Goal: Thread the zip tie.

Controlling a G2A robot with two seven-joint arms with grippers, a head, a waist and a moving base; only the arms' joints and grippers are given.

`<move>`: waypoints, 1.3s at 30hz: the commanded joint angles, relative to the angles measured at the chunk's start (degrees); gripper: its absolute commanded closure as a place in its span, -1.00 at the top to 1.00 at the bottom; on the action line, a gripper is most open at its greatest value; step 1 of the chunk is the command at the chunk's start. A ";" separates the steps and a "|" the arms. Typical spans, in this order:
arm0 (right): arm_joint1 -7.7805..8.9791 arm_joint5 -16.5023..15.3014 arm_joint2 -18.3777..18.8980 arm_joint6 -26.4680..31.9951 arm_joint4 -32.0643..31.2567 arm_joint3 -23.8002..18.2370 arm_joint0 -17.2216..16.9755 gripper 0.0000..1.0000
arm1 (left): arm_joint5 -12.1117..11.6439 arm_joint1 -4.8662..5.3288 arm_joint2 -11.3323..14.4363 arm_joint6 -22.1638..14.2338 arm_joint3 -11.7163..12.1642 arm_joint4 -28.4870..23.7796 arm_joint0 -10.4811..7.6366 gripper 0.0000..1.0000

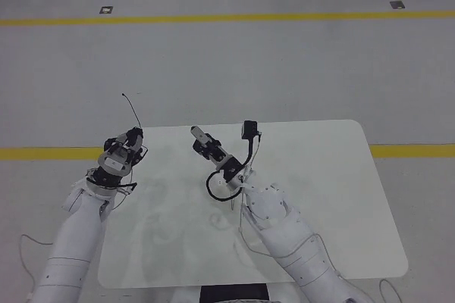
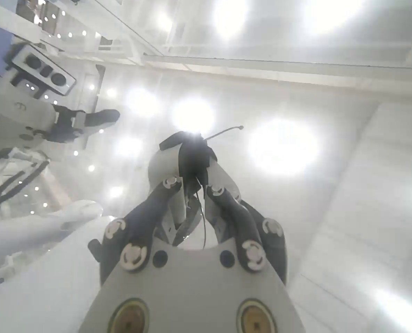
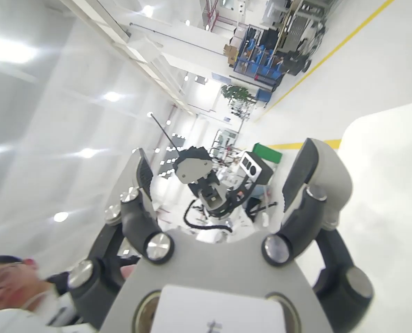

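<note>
Left gripper [image 1: 133, 137] is clenched on the thin black plastic zip tie [image 1: 130, 108] at the far left corner of the white rounded surface [image 1: 326, 189]; the tie's free end sticks out past the fingertips. Right gripper [image 1: 198, 133] is released and holding nothing, above the surface near the left one.

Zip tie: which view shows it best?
Left wrist view: the zip tie runs through the shut left gripper, with both ends visible. Top view shows the free end as a thin dark line over the floor; right wrist view, a thin line farther off.
</note>
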 commanded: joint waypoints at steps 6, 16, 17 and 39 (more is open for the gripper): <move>-0.89 3.89 -1.10 3.35 15.29 2.16 1.55 1.00 | 2.67 -0.14 0.42 0.66 -0.91 -2.82 0.85 -1.00; -1.13 4.78 -1.19 3.37 18.42 2.55 1.93 1.00 | 2.14 -0.07 0.39 0.54 -1.21 -1.50 0.77 -1.00; -1.13 4.78 -1.19 3.37 18.42 2.55 1.93 1.00 | 2.14 -0.07 0.39 0.54 -1.21 -1.50 0.77 -1.00; -3.72 9.98 -3.28 9.95 52.37 5.25 3.82 1.00 | 1.95 -0.71 1.00 4.61 -3.40 -7.08 2.10 -1.00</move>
